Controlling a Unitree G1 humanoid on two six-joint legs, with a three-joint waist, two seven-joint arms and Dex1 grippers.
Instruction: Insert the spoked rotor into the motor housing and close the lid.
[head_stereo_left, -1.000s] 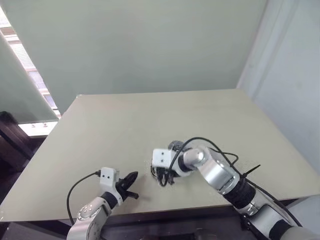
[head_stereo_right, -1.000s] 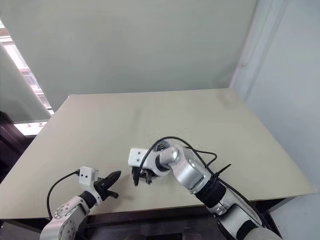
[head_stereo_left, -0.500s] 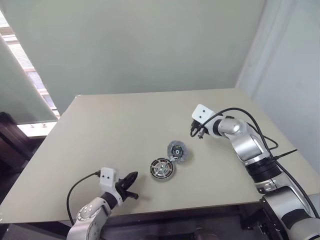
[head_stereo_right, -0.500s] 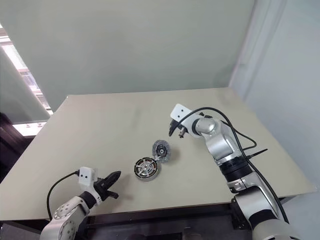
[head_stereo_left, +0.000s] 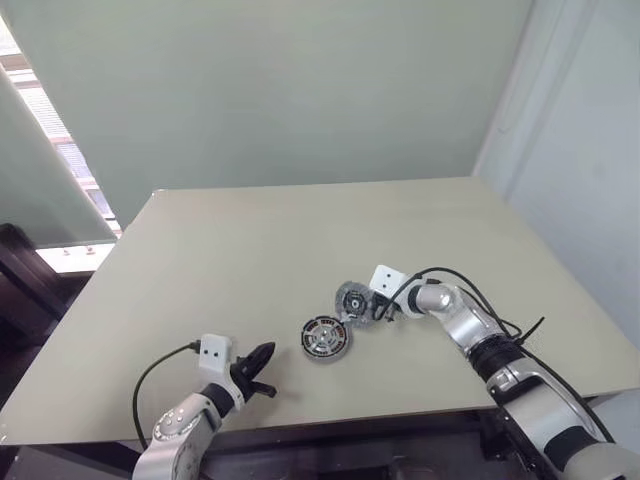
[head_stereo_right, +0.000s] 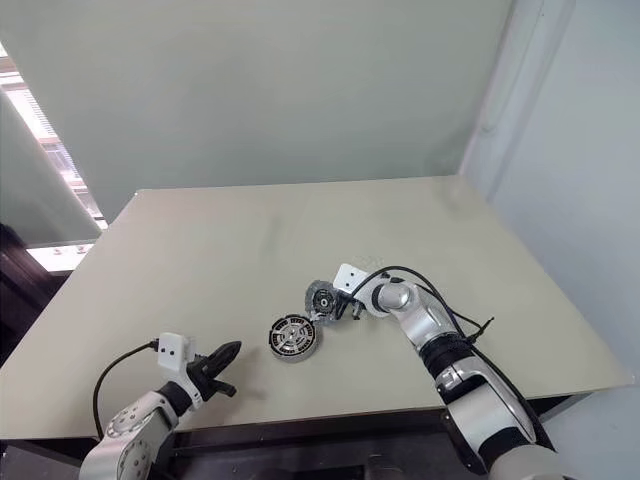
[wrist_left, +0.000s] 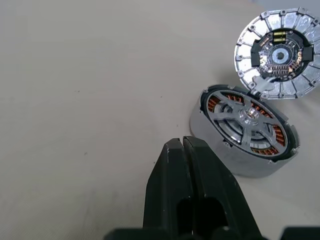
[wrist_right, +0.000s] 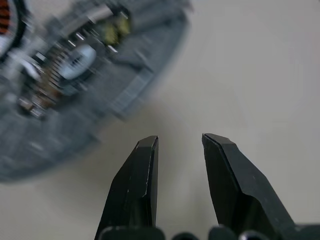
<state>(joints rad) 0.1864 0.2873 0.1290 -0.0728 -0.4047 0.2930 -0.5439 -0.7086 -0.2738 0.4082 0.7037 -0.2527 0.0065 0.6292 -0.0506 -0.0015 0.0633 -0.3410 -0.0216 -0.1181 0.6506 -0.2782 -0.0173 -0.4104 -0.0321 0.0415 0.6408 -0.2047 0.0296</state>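
Right hand, fingers parted and empty, sits just beside your lid on the tabletop. Left wrist view shows the spoked rotor seemingly seated inside the motor housing; left hand is pressed together.

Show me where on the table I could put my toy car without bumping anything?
The far half of the table, up to the back wall, is bare, and so is its left side. It is crowded near the front: the motor housing touches the lid, the right end effector is beside the lid, and the left end effector sits nearby.
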